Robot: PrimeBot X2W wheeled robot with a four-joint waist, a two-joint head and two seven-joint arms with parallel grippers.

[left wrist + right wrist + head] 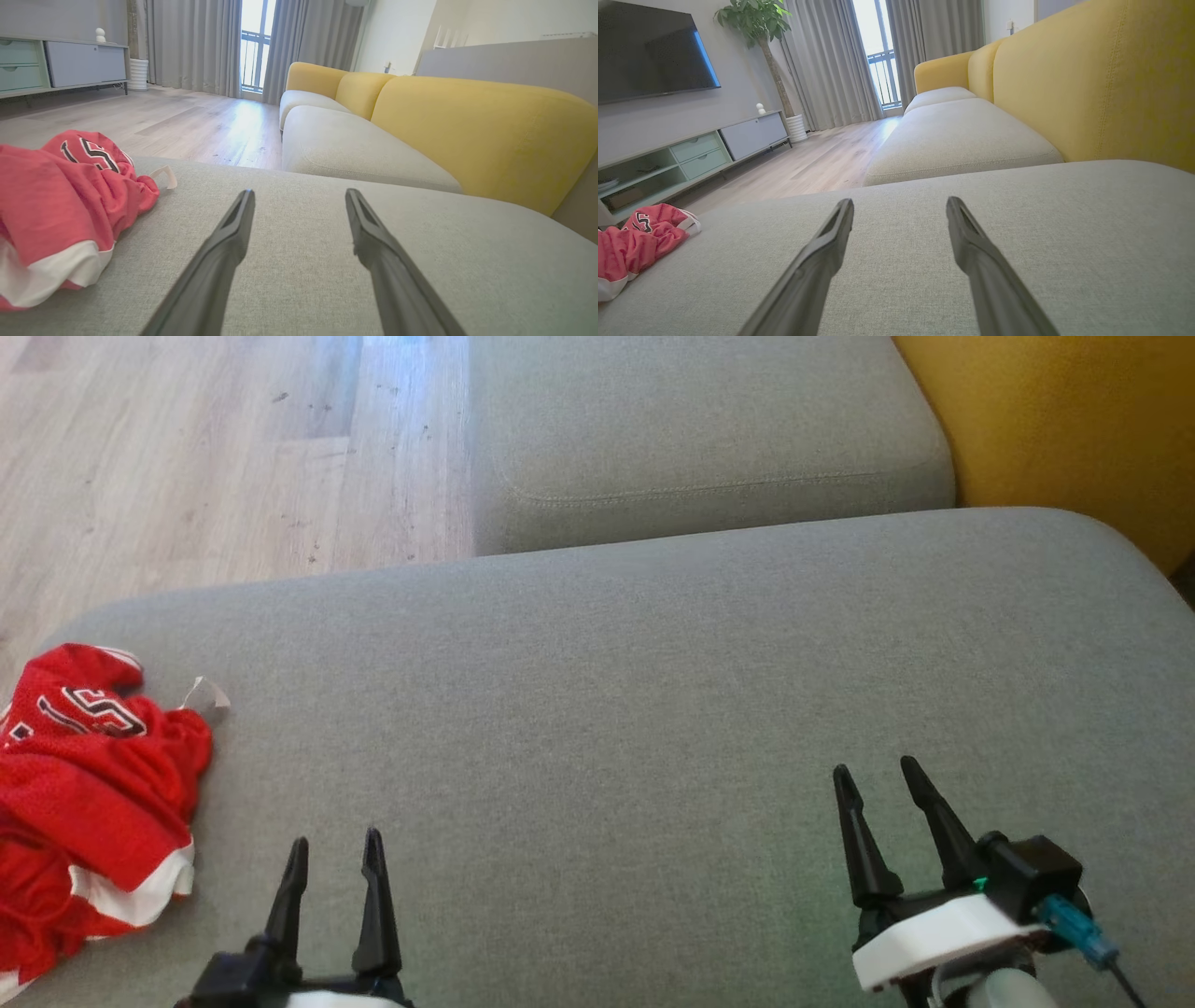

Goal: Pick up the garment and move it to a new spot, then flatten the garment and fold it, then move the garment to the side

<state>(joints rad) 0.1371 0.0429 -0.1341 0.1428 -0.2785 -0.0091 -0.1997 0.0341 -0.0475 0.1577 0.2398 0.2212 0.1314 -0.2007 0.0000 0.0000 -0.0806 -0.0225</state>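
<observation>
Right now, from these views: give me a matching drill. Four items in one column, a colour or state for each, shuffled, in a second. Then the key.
1. garment
2. left end effector
3. sofa back
4. floor

A. yellow
B. pale wood
C. red, crumpled
D. open, empty

Pairs: 1-C, 2-D, 3-A, 4-B
</observation>
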